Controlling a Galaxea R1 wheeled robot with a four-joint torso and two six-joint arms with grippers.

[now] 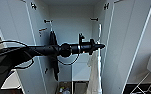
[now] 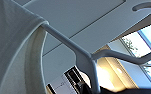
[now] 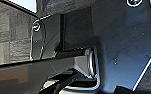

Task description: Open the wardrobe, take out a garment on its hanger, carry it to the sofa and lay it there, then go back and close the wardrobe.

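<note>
Reaching into the open wardrobe (image 1: 121,37) with its smooth white panelled doors swung wide, the black left gripper (image 1: 101,46) meets the thin white hanger (image 2: 84,58), whose curved arm carries the soft white garment (image 1: 94,72) hanging inside at the right; grip unclear.

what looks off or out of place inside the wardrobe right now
Nothing looks damaged or spilled. The wardrobe stands with both doors open. The white T-shirt hangs bunched and narrow at the right side, just under the left gripper, on its white hanger. A black garment hangs further left.
</note>
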